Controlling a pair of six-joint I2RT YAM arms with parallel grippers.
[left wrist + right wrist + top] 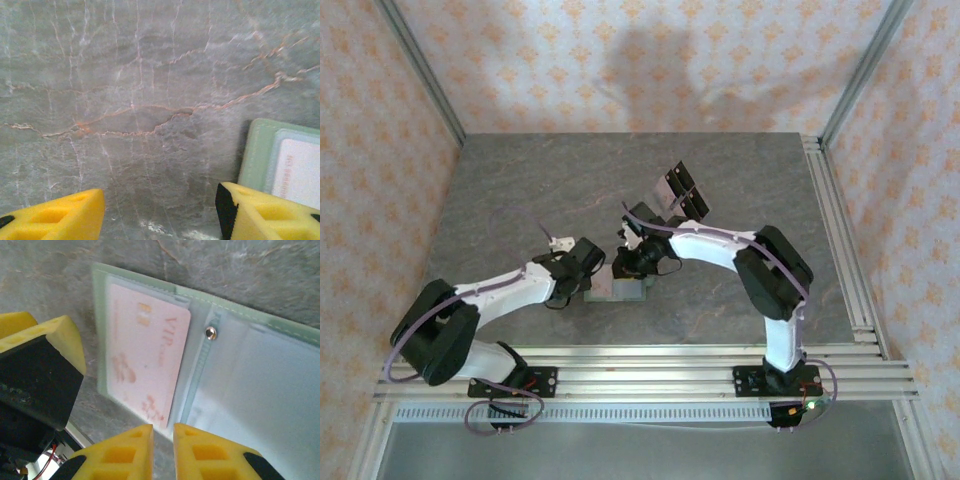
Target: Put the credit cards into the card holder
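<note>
**One card in, the rest to load**

The card holder (102, 330) lies open and flat on the table (150, 75), between your two claws. A pink card (145, 355) sits in its left pocket under the clear film. Its near corner looks to poke past the holder's near edge, so I'd call it not fully home.

The right gripper (163, 450) hangs just beside that corner. Its fingers are nearly pressed together, with a thin slit between them and nothing in it. The left gripper (160, 215) is spread wide over bare table just left of the holder, pinching nothing.

To do this step well:
- Hold the right fingers narrow and push the card's near edge straight along its long side into the pocket. Going sideways risks snagging the film.
- Set the left claw on the holder's left rim so the soft cover can't slide.

The black rack with pink cards (680, 188) in it stands well beyond the holder, to its far right.

Writing: "VIP" on the pink card reads clearly. The smaller print is too blurred to read. The snap stud (210, 332) at the holder's fold is unmarked.
</note>
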